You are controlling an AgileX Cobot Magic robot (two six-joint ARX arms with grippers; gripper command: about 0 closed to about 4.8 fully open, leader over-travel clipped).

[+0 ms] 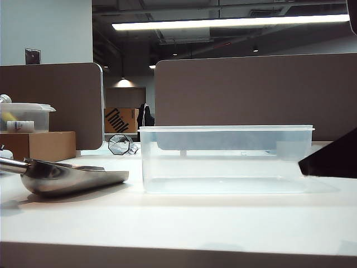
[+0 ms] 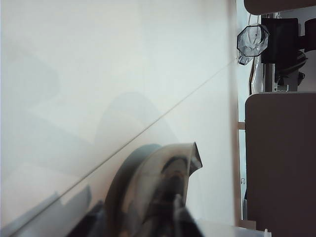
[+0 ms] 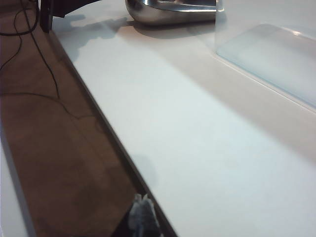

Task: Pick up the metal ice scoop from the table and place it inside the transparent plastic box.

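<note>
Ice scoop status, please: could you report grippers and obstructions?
Left gripper at scoop handle, grip unconfirmed. Right gripper parked off table edge. Metal ice scoop on table beside transparent plastic box. Nothing between them.

The place is an open-plan office. Brown fabric partitions stand behind a white worktop, in the manner of cubicle dividers. Overhead runs a long fluorescent light under a dark, open ceiling with exposed ducts. A cardboard box printed with "Think" sits farther back, and another carton rests on the worktop.
</note>
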